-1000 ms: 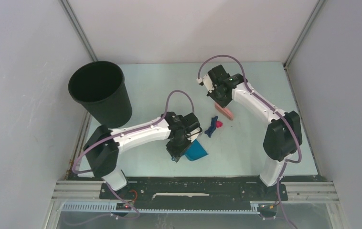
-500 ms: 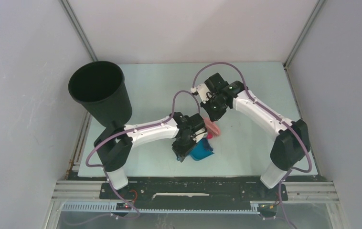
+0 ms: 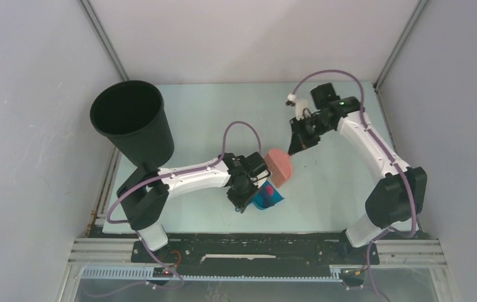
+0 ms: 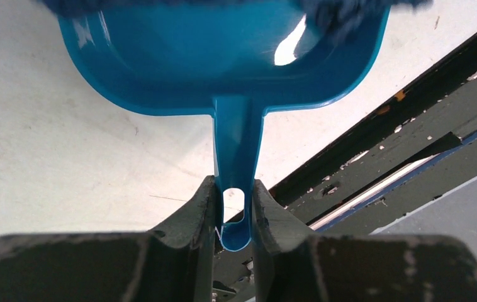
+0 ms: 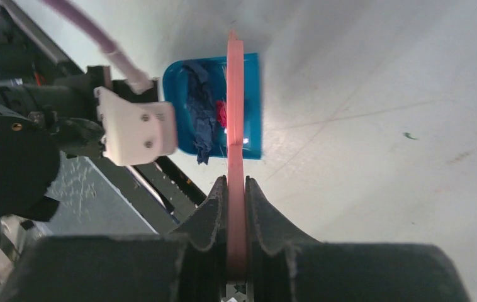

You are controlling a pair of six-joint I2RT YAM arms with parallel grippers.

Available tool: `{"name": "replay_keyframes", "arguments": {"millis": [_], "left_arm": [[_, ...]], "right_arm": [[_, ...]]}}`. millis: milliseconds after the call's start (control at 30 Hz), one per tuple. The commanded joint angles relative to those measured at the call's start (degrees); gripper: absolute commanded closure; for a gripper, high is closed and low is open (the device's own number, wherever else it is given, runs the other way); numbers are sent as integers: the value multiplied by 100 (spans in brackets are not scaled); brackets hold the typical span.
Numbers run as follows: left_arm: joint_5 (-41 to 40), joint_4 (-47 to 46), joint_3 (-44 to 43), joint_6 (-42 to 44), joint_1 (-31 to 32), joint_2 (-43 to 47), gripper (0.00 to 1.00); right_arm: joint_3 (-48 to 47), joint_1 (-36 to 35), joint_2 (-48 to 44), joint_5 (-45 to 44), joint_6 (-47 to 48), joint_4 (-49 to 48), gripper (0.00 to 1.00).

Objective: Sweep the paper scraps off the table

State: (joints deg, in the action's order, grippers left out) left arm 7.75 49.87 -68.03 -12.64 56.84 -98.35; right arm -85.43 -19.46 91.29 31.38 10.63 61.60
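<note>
My left gripper [image 3: 243, 192] is shut on the handle of the blue dustpan [image 3: 270, 197], which rests on the pale green table [image 3: 336, 189]. In the left wrist view the handle [image 4: 236, 151] sits pinched between my fingers [image 4: 201, 214]. A dark blue paper scrap [image 5: 203, 113] and a red scrap [image 5: 221, 113] lie inside the pan [image 5: 185, 75]; the red one also shows in the top view [image 3: 267, 187]. My right gripper [image 3: 296, 146] is shut on the pink brush [image 3: 279, 165], whose head hangs over the pan's far edge. In the right wrist view the brush [image 5: 235, 113] runs out from my gripper [image 5: 236, 189].
A tall black bin [image 3: 132, 123] stands at the table's far left. A black rail [image 3: 255, 242] runs along the near edge, just in front of the dustpan. Grey-white walls enclose the table on three sides.
The brush pushed the blue and red scraps from the table into the dustpan. My right arm then drew back to the right and tilted the brush up. The dustpan shifted slightly right.
</note>
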Motion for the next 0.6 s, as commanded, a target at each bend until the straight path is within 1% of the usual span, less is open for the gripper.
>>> {"name": "replay_keyframes", "arguments": {"millis": [0, 100, 167, 200, 233, 300, 333, 367, 400, 467, 500, 567], "left_arm": [[-276, -788, 471, -304, 52, 753, 100], [-512, -1193, 748, -378, 111, 1138, 100], [-740, -1268, 801, -444, 208, 1410, 100], [-967, -1357, 869, -438, 266, 1581, 100], [-1128, -1623, 1072, -459, 282, 1835, 100], [-1699, -2206, 1583, -677, 246, 2087, 100], [-1664, -2144, 1567, -757, 233, 2098, 100], [-1251, -2033, 1479, -754, 237, 2123, 100], [-1120, -2063, 1496, -786, 265, 2184, 100], [-1328, -2212, 1656, -838, 260, 2260, 100], [-1464, -2162, 1651, -845, 259, 2254, 100], [-1463, -2034, 1579, -859, 260, 2250, 100]], "right_arm": [[-600, 503, -185, 185, -101, 359, 100], [-822, 818, -218, 63, -37, 503, 100], [-951, 1035, -263, -2, -12, 559, 100], [-983, 1188, -330, 10, -23, 563, 100], [-967, 1373, -399, 66, -56, 520, 100], [-772, 1825, -565, 282, -149, 286, 100], [-612, 1998, -636, 405, -211, 142, 100], [-444, 2199, -698, 553, -253, 14, 100], [-225, 2364, -744, 735, -294, -79, 100], [60, 2597, -750, 1049, -333, -133, 100], [182, 2676, -742, 1161, -323, -114, 100], [432, 2777, -769, 1334, -238, -95, 100]]}}
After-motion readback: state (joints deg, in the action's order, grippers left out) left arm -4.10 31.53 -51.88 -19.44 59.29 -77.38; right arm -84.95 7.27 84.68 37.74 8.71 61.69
